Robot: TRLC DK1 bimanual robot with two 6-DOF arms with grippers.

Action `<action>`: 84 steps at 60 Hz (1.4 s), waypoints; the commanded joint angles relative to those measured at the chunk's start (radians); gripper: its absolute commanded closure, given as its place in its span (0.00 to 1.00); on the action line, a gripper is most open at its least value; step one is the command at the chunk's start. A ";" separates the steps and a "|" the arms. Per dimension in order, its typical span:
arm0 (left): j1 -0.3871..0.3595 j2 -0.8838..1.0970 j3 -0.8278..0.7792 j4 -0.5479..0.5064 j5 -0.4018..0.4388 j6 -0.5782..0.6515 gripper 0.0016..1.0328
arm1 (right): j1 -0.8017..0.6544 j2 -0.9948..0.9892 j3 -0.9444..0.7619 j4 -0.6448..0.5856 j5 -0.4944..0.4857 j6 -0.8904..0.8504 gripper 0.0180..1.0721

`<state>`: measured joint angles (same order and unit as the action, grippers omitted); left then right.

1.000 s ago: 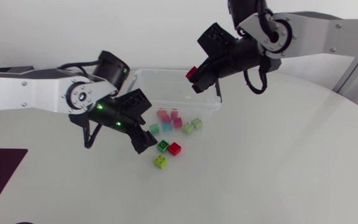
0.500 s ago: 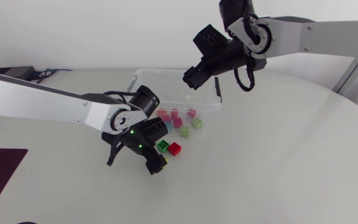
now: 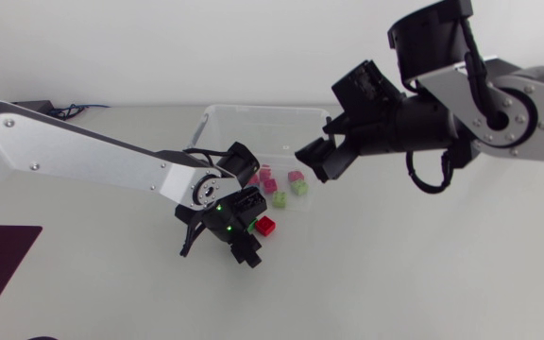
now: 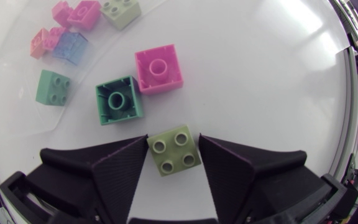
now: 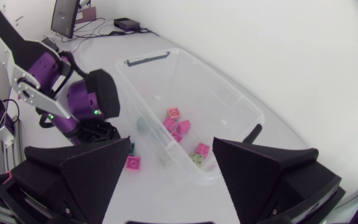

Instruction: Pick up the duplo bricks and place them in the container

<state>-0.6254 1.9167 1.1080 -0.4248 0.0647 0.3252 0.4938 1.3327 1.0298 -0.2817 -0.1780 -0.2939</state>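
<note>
Robotics lab test bench. Evidence: two jointed arms, the left arm (image 3: 83, 161) and the right arm (image 3: 513, 104), with silver-grey links, black joints and green status LEDs lit on the left one. Both work over a plain white round table (image 3: 395, 264). Props are a clear plastic container (image 3: 263, 108) and small coloured duplo bricks (image 3: 297, 184). A black box with cables (image 3: 26, 107) sits at the table's far edge.

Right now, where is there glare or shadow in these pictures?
Left wrist view: glare on the table past the pink brick; the lime brick in the left hand is evenly lit. Head view: faint soft shadow under the left arm. Right wrist view: even light, no glare on the container.
</note>
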 commanded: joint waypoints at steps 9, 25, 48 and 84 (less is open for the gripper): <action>-0.005 0.033 0.000 -0.048 -0.011 -0.029 0.76 | 0.009 -0.052 -0.215 0.064 -0.002 0.044 0.09; 0.055 -0.156 -0.034 -0.092 -0.009 -0.009 0.76 | 0.071 0.086 -0.292 0.185 -0.002 0.053 0.09; 0.147 -0.404 0.056 -0.126 0.030 0.051 0.76 | 0.112 0.442 -0.146 0.308 0.066 0.059 0.09; 0.260 -0.386 0.199 -0.017 0.170 0.048 0.76 | 0.160 0.634 0.131 0.081 0.080 0.085 0.14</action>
<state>-0.3794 1.5112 1.2472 -0.4576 0.2134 0.3664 0.6369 1.9385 1.1305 -0.1745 -0.1062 -0.2310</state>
